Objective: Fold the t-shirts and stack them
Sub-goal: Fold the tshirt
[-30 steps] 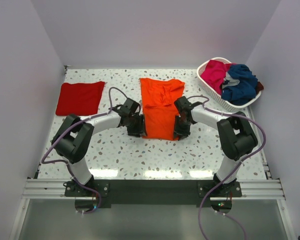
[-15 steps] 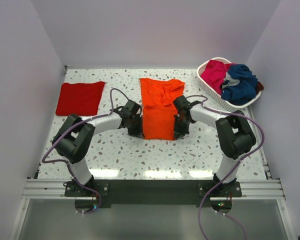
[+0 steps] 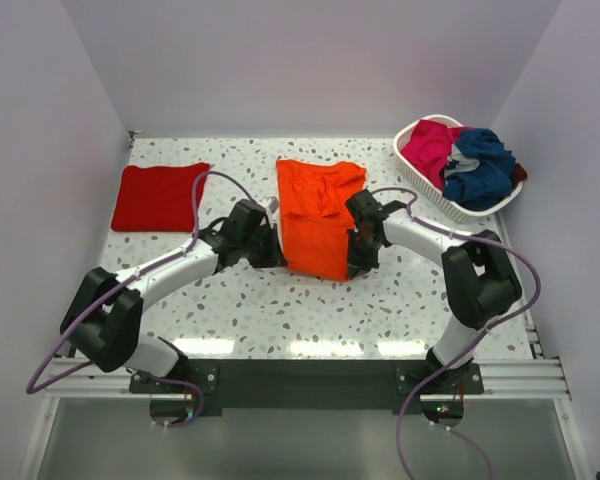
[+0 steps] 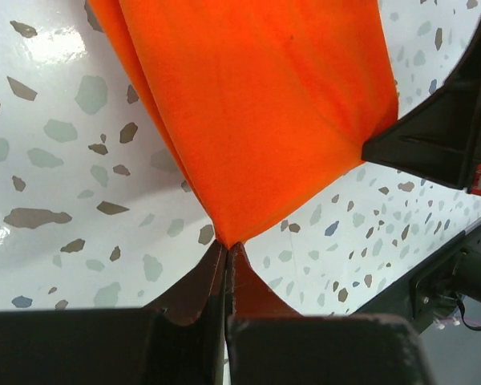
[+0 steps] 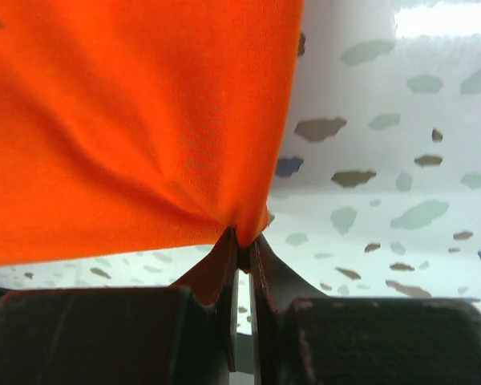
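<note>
The orange t-shirt is a bright, plain cloth, folded lengthwise into a narrow strip. It runs away from both tools toward the back of the desk, where it widens a little. Its near left corner is pinched in the closed left tool. Its near right corner is pinched in the closed right tool. At each pinch the fabric gathers into creases that fan outward, and the near hem spans the gap between the two tools.

A red t-shirt lies flat as a neat rectangle, well out to the left of the left tool and farther back. A white basket sits beyond the right tool and off to its right. It holds a magenta t-shirt and a navy t-shirt, both crumpled.

From above, the wrists cover the fingertips, so the grips show only in the wrist views. Those views cut off the far part of the orange cloth. How many garments are in the basket cannot be told.

The desk is glossy white with grey and brown speckles and catches bright reflections. Plain pale lilac walls close it in on three sides, and a metal rail along its near edge carries the arm bases.
</note>
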{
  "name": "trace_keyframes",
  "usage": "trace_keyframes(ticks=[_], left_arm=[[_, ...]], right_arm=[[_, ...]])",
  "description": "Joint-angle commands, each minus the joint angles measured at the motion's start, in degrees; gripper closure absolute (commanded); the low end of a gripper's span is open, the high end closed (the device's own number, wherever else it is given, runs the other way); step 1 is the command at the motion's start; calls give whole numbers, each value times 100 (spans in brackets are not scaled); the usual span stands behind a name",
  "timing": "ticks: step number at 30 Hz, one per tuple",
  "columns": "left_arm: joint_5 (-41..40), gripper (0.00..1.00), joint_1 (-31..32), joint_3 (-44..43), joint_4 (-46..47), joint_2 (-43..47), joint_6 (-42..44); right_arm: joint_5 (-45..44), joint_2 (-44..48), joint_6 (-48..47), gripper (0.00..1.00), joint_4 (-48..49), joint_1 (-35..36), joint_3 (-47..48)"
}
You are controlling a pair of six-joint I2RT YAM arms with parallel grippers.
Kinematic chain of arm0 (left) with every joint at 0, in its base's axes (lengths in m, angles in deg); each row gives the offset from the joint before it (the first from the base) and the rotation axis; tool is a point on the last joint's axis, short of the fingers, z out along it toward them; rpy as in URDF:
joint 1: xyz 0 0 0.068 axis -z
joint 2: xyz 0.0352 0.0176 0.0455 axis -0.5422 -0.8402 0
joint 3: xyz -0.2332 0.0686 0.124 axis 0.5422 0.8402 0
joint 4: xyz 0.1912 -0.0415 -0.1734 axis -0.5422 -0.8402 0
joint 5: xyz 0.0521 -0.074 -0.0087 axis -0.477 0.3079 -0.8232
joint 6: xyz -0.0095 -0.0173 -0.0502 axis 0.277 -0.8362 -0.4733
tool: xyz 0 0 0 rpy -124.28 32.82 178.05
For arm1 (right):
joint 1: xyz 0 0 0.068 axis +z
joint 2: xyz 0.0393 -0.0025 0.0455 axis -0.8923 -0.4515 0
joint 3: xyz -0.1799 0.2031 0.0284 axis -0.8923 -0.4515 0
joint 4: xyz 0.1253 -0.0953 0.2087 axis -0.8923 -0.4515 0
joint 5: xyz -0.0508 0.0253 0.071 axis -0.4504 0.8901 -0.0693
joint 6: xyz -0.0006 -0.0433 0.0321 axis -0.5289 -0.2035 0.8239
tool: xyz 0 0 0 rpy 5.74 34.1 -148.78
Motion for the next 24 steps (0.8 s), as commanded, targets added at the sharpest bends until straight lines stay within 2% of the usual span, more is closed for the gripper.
trace_keyframes(ticks=[1, 12, 24], left_arm=[[-4, 100, 19, 206, 181, 288, 150], [66, 100, 54, 708, -12, 1675, 423], [453, 100, 125, 910, -1251, 3162, 449]], right_arm=[[-149, 547, -58, 100, -414, 86, 95], [-307, 1576, 82, 100, -1195, 306, 24], [-474, 2560, 741, 100, -2294, 1202, 252]])
